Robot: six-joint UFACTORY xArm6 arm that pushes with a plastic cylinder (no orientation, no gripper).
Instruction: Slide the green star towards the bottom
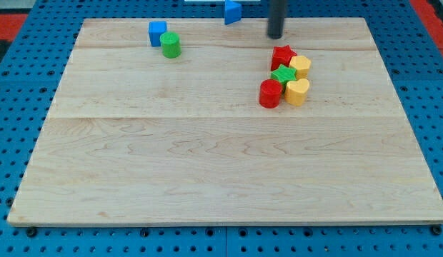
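Observation:
The green star [283, 75] sits in a tight cluster at the view's upper right of the wooden board [221, 164]. A red star [281, 56] touches it from above, a yellow hexagon [301, 66] is at its upper right, a yellow heart [297, 91] at its lower right, and a red cylinder [270, 93] at its lower left. My tip [276, 36] is at the view's top, just above the red star, apart from the cluster.
A blue cube [157, 33] and a green cylinder [171, 45] stand together at the view's upper left. A blue block [232, 11] lies at the board's top edge, left of the rod. A blue pegboard [429, 86] surrounds the board.

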